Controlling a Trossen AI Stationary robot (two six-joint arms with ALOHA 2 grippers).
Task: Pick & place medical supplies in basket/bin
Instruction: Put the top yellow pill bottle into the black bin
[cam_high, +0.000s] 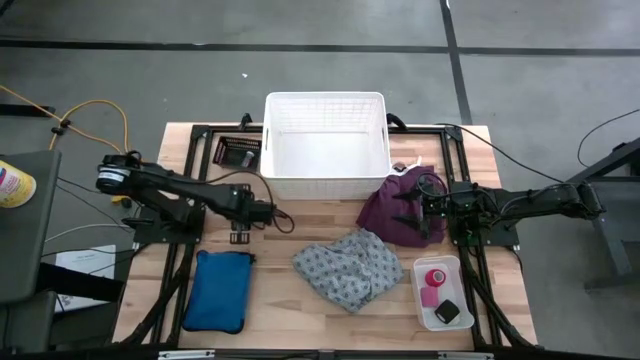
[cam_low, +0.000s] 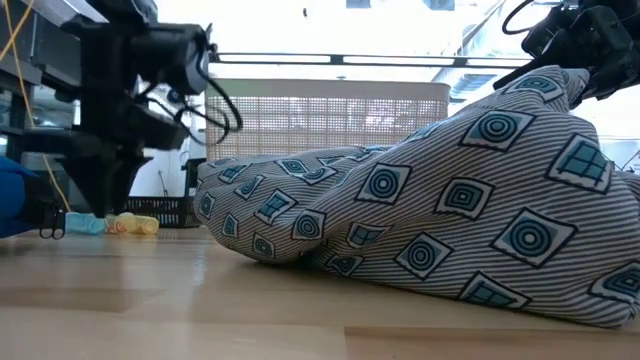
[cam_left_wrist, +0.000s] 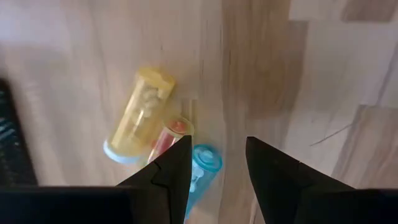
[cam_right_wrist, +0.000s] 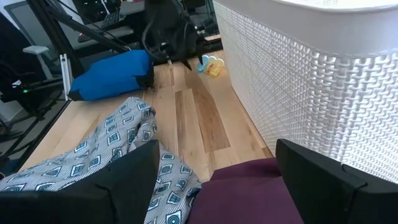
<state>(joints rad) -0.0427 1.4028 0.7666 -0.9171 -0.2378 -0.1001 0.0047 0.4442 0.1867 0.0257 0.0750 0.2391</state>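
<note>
Hovering over the tabletop (cam_high: 300, 300) w/ jaws apart and empty, the left gripper (cam_high: 244, 216) sits just above a cluster of small bottles (cam_left_wrist: 155, 134) (yellow, red, blue-capped) lying near the white basket (cam_high: 326, 145)'s front left corner. Right gripper (cam_high: 405, 212) is over the purple cloth (cam_high: 392, 215) beside the basket's right front, jaws wide, nothing clamped. Grey patterned cloth (cam_high: 348, 268) lies bunched at tabletop centre. Pink tape roll (cam_high: 434, 277) & small black block (cam_high: 447, 311) sit in a clear tray (cam_high: 422, 300) at right; blue pouch (cam_high: 217, 290) at left.
</note>
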